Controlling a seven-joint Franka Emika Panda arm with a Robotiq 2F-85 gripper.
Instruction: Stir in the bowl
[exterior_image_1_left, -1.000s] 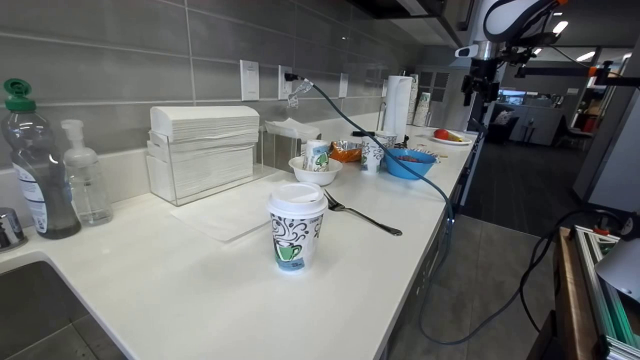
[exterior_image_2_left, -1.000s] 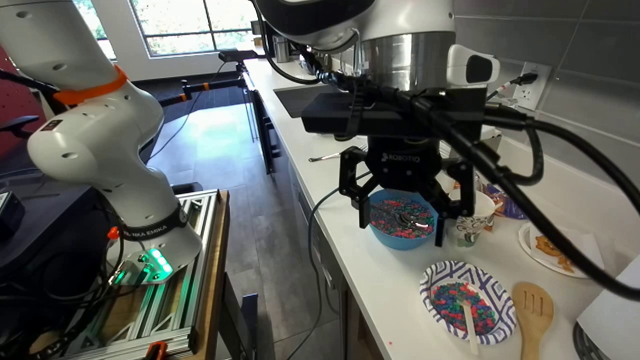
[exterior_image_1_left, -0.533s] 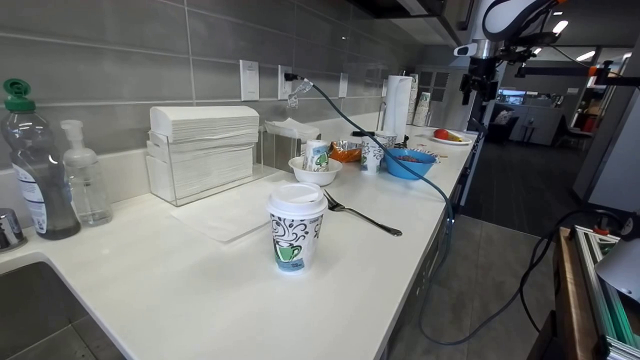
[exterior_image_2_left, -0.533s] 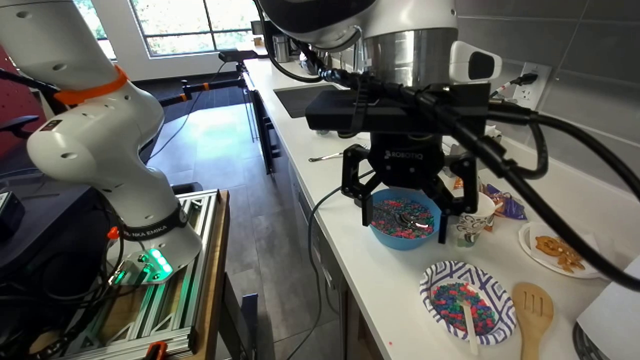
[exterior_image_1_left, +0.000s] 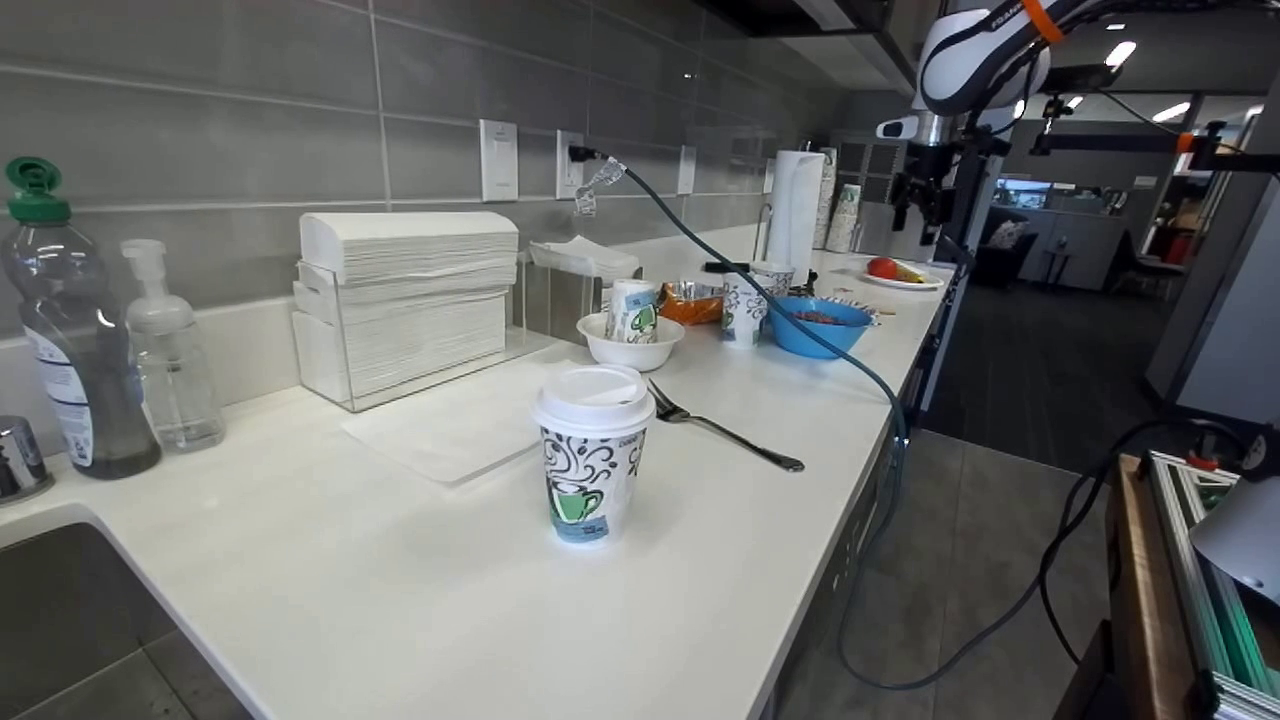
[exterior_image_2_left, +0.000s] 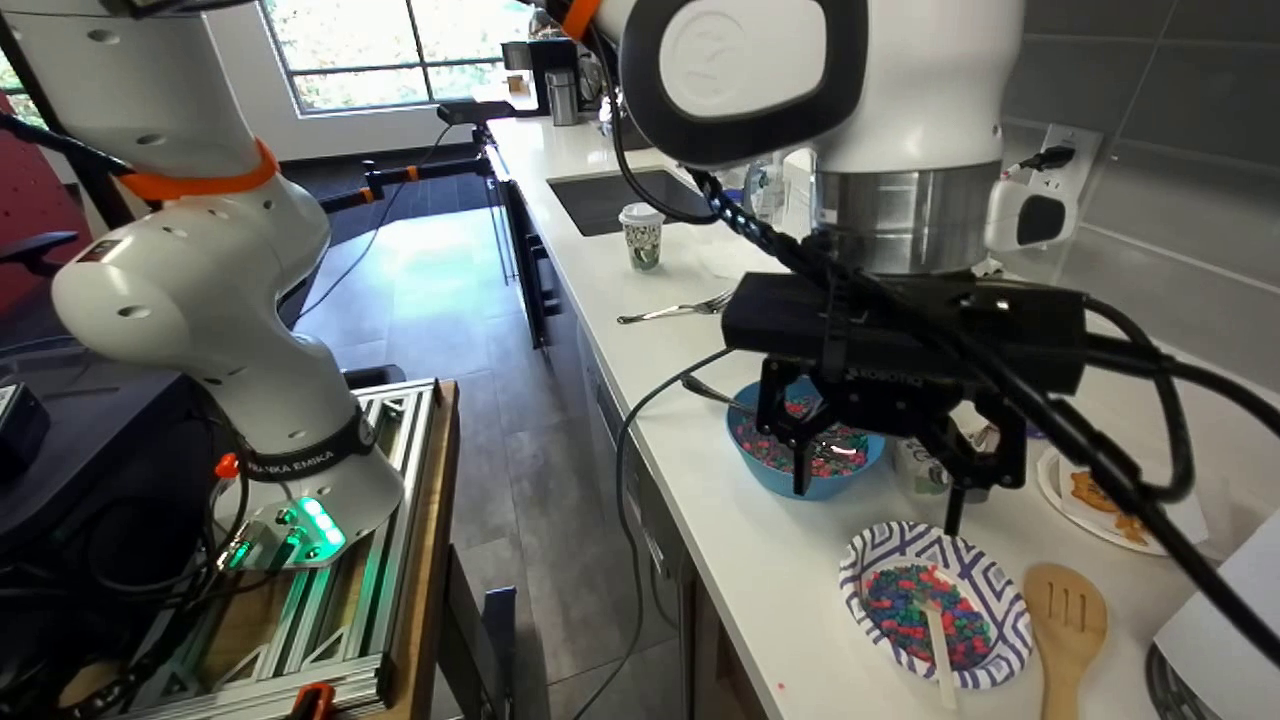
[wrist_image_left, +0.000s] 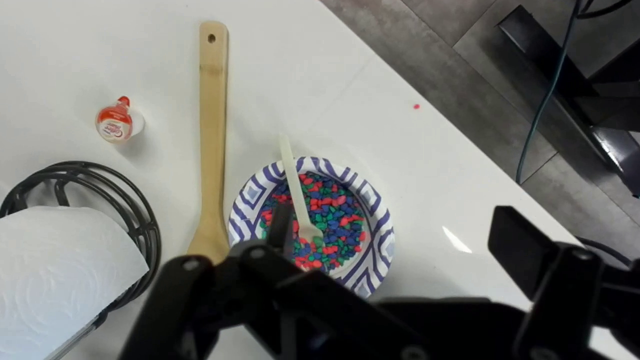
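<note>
Gripper (exterior_image_2_left: 879, 490): jaws wide apart, nothing held; lower + shifted wallward vs 0.5 s ago.
Blue bowl (exterior_image_2_left: 835, 484): on counter (exterior_image_2_left: 790, 590) beside printed cup (exterior_image_1_left: 742, 325), unmoved, pellets (exterior_image_2_left: 765, 444) inside.
Metal utensil (exterior_image_2_left: 718, 396): in blue bowl, sticks out past rim, now unblocked in an exterior view.
Patterned bowl (wrist_image_left: 382, 245): partly hidden by gripper in wrist view, own white spoon (wrist_image_left: 298, 197) in it.
Handle (exterior_image_2_left: 704, 388): not grabbed, so no stir yet IMO; shift prob. takes gripper away from it, needs a way back.

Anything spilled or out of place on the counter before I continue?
Yes: one loose pink piece lies on the white counter, right by its edge. It resembles the pieces in the patterned bowl, so it may have spilled from there or from the blue bowl.
</note>
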